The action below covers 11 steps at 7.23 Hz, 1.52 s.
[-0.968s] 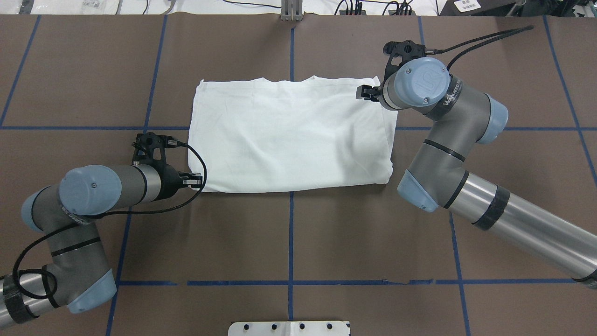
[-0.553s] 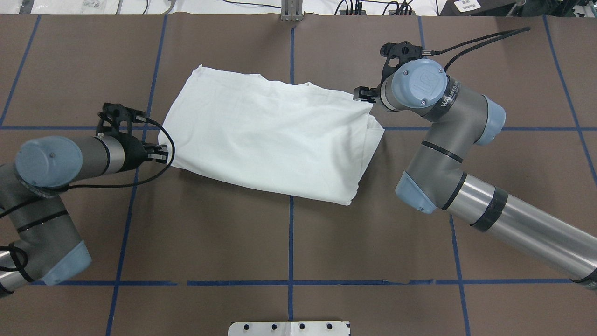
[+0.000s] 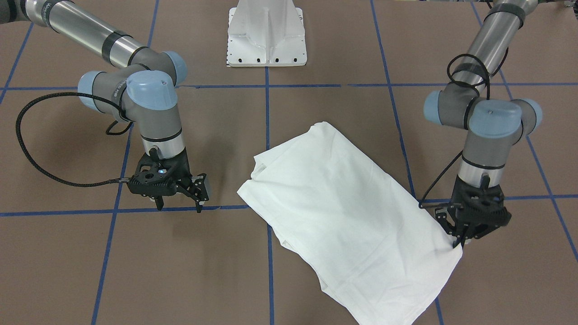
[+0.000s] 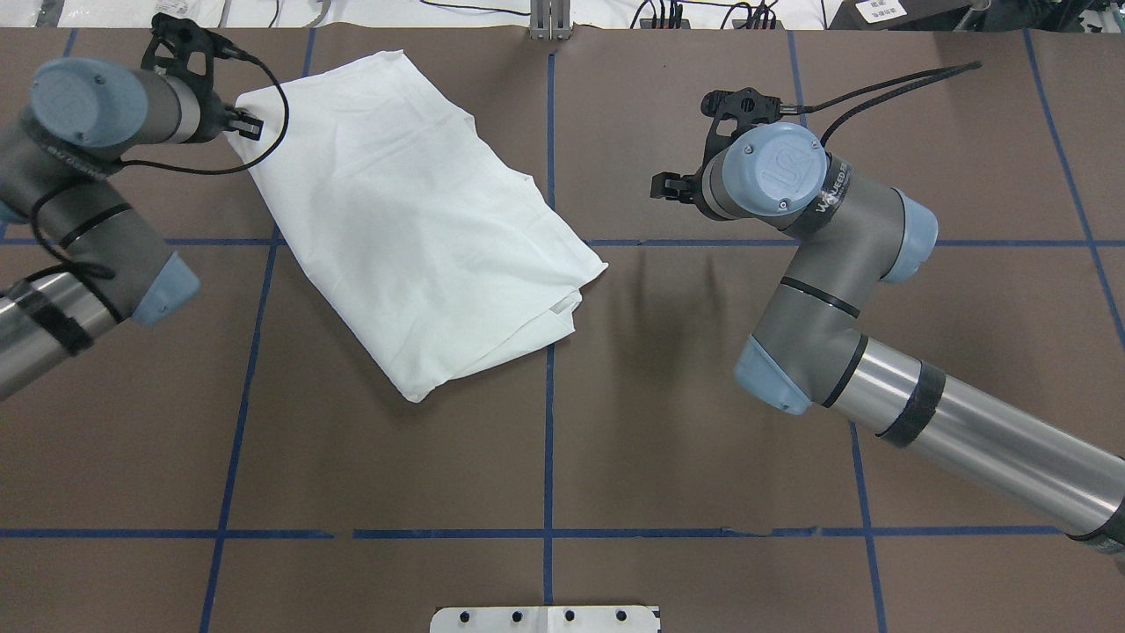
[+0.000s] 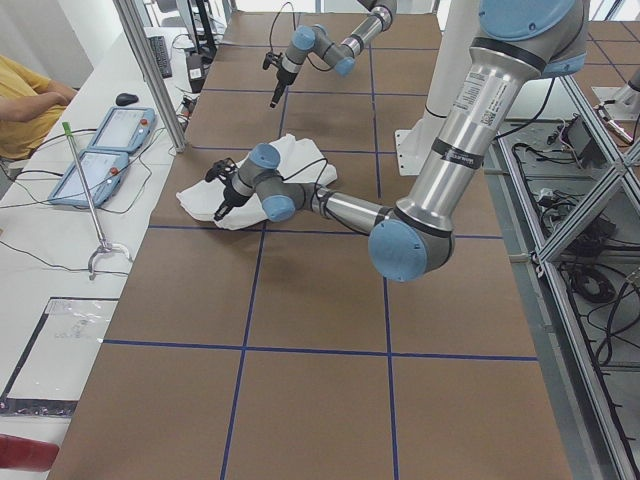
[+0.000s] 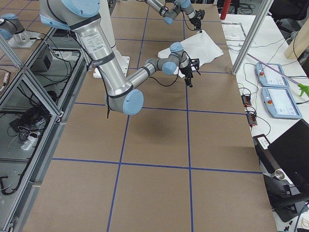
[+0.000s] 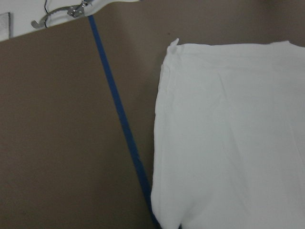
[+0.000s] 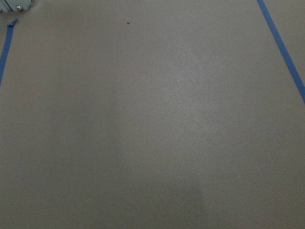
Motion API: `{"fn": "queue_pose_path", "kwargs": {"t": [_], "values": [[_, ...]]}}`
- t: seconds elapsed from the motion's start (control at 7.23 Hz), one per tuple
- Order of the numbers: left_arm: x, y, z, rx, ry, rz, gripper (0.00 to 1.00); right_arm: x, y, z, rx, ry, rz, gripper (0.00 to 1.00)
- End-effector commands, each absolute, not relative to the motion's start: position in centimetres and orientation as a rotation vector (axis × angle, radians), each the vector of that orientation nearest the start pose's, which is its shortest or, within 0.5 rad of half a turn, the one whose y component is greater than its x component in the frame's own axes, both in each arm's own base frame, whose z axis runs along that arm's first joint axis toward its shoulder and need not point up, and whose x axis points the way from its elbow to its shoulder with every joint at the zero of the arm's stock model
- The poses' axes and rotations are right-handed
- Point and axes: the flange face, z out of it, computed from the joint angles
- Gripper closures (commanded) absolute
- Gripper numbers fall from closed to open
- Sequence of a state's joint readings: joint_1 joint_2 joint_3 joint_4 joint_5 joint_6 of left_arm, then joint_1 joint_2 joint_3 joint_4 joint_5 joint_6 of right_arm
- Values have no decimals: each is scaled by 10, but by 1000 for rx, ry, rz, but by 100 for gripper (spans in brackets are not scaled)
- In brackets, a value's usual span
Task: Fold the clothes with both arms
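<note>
The white shirt (image 4: 413, 220) lies folded and flat, slanting across the left half of the brown table (image 4: 703, 457); no collar or text shows. My left gripper (image 4: 249, 126) is shut on the shirt's far left corner, also seen in the front view (image 3: 457, 237) and left side view (image 5: 222, 203). The left wrist view shows the shirt (image 7: 228, 133) beside a blue tape line. My right gripper (image 4: 661, 187) hangs open over bare table to the right of the shirt (image 3: 343, 216), holding nothing. In the front view the right gripper (image 3: 198, 196) is well clear of the cloth.
The white pedestal base (image 3: 266, 40) stands at the robot's edge of the table. Blue tape lines (image 4: 547, 440) cross the brown surface. A person's arm (image 5: 30, 100) and two control pendants (image 5: 100, 150) lie beyond the far table edge.
My left gripper has dragged its corner of the shirt far and to the left, swinging the cloth onto a slant. My right gripper has stayed open and the shirt slid away from it.
</note>
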<state>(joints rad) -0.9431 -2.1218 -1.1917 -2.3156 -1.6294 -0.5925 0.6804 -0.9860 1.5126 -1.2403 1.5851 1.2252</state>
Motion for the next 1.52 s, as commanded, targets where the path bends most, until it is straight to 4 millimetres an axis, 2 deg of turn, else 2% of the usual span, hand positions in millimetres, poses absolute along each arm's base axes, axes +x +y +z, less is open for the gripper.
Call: {"fn": "queue_pose_path", "kwargs": {"t": [0.0, 0.14, 0.28, 0.41, 0.55, 0.69, 0.83, 0.97, 1.11, 1.24, 1.38], "values": [[365, -760, 414, 713, 468, 12, 100, -482, -538, 297, 408, -786, 307, 0], [363, -760, 413, 727, 480, 12, 91, -490, -533, 288, 402, -803, 312, 0], [360, -751, 414, 756, 524, 25, 1, -506, -525, 272, 389, -825, 317, 0], [353, -736, 408, 749, 605, 59, 0, -524, -518, 249, 358, -860, 371, 0], [340, -709, 411, 750, 666, 88, 0, -550, -515, 228, 304, -886, 455, 0], [331, -695, 409, 762, 687, 85, 0, -578, -508, 206, 249, -901, 554, 0], [327, -689, 409, 768, 694, 80, 0, -608, -496, 193, 205, -893, 646, 1], [327, -688, 405, 773, 699, 80, 0, -630, -481, 189, 157, -853, 689, 1], [329, -683, 411, 759, 707, 63, 0, -645, -464, 185, 120, -816, 733, 1], [330, -679, 405, 764, 721, 57, 0, -661, -444, 187, 115, -789, 745, 1], [330, -677, 405, 765, 722, 59, 0, -667, -437, 188, 117, -787, 760, 3]]}}
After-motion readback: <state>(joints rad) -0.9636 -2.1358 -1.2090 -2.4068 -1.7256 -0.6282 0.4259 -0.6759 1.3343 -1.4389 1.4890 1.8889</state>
